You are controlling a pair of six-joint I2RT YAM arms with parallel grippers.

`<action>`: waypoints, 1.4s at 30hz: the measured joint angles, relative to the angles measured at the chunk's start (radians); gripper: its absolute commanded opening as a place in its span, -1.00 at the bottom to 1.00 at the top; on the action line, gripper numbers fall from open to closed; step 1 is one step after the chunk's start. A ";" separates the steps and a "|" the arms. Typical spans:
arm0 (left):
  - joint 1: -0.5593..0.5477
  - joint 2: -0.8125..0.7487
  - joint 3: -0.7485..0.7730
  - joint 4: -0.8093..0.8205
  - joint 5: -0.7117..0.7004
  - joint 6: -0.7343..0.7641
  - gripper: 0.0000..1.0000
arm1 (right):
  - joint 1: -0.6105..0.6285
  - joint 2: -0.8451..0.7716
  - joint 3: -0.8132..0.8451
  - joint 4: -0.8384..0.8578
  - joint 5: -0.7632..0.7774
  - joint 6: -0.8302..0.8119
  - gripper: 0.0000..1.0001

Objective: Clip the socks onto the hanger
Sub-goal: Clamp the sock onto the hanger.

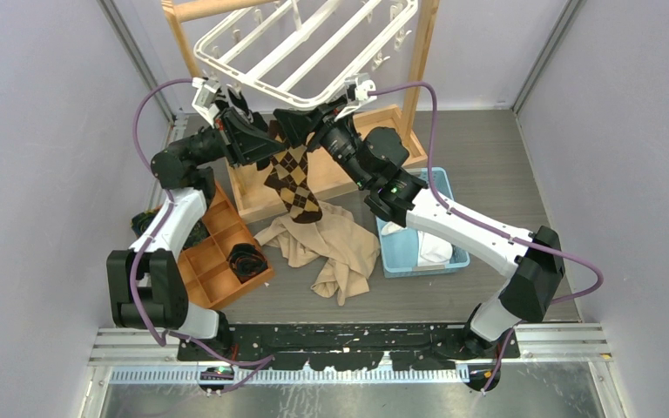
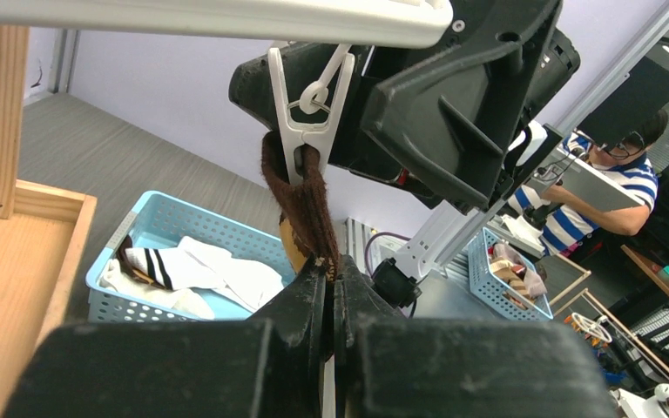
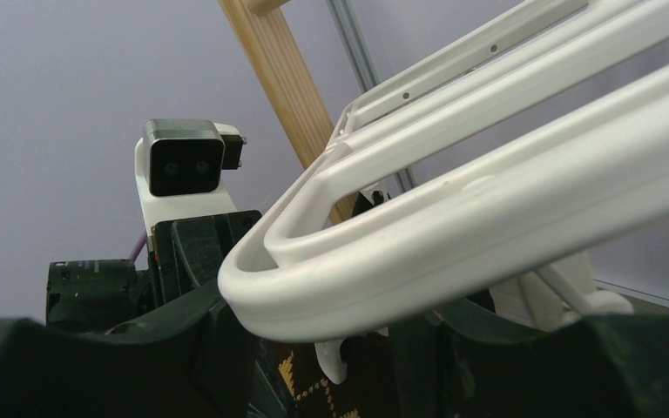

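My left tool [image 2: 331,279] is clenched on the brown argyle diamond-patterned sock [image 2: 309,205] just below the small white plastic clip [image 2: 309,113], which bites the cuff under the near rim of the white plastic rectangular drying hanger [image 2: 226,22]. My right tool [image 3: 331,348] straddles the rim beside that clip, fingers released. I'd draw the right tool straight back off the rim, then unclench the left gently. Both arms reach up and forward, wrists meeting beneath the rim.

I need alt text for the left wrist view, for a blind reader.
A white clip on the hanger bites the top of a brown sock, while the left end effector pinches the sock just below. Behind, a blue basket holds white socks.
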 measured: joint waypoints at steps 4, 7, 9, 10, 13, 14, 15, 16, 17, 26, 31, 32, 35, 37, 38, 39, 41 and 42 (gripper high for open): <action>0.000 0.011 0.000 0.000 -0.005 -0.004 -0.92 | 0.000 -0.001 -0.014 0.001 0.000 0.000 0.58; 0.000 0.016 0.000 0.000 -0.011 -0.016 -0.71 | 0.000 -0.013 -0.030 -0.002 0.002 -0.002 0.78; 0.000 0.016 0.000 0.000 -0.017 -0.020 -0.59 | 0.000 -0.029 -0.037 -0.014 0.007 -0.006 0.86; 0.000 0.016 0.000 0.000 -0.022 -0.020 -0.53 | 0.000 -0.041 -0.040 -0.020 0.008 -0.011 0.91; 0.002 0.016 0.000 -0.004 -0.039 -0.016 -0.26 | 0.000 -0.091 -0.064 -0.034 0.009 -0.024 0.97; 0.004 0.016 -0.002 -0.009 -0.045 -0.009 -0.20 | 0.000 -0.109 -0.076 -0.035 0.008 -0.029 0.98; 0.004 0.013 -0.006 -0.018 -0.055 0.003 -0.17 | 0.000 -0.131 -0.089 -0.037 0.007 -0.034 0.99; 0.007 0.007 -0.015 -0.035 -0.063 0.017 -0.15 | 0.000 -0.148 -0.098 -0.042 0.003 -0.039 0.99; 0.012 -0.003 -0.028 -0.062 -0.070 0.036 -0.14 | 0.000 -0.161 -0.103 -0.045 -0.001 -0.042 0.99; 0.076 -0.251 -0.117 -0.574 -0.181 0.413 0.00 | 0.000 -0.283 -0.208 -0.119 -0.075 -0.090 0.99; 0.093 -0.383 -0.130 -0.810 -0.236 0.587 0.09 | 0.000 -0.371 -0.299 -0.197 -0.074 -0.122 0.99; 0.093 -0.394 -0.130 -0.833 -0.240 0.600 0.11 | 0.000 -0.397 -0.320 -0.214 -0.066 -0.133 0.99; 0.093 -0.409 -0.130 -0.898 -0.249 0.624 0.16 | 0.000 -0.485 -0.381 -0.256 -0.026 -0.158 0.99; 0.093 -0.407 -0.130 -0.927 -0.252 0.624 0.21 | -0.003 -0.543 -0.418 -0.282 0.007 -0.167 0.99; 0.093 -0.405 -0.129 -0.936 -0.253 0.620 0.23 | -0.006 -0.574 -0.436 -0.297 0.029 -0.171 0.99; 0.093 -0.402 -0.129 -0.945 -0.255 0.614 0.26 | -0.008 -0.599 -0.450 -0.310 0.049 -0.174 0.99; 0.093 -0.393 -0.121 -0.959 -0.258 0.604 0.27 | -0.015 -0.653 -0.485 -0.333 0.097 -0.176 0.99; 0.091 -0.386 -0.114 -0.965 -0.260 0.599 0.29 | -0.019 -0.673 -0.499 -0.343 0.119 -0.177 0.99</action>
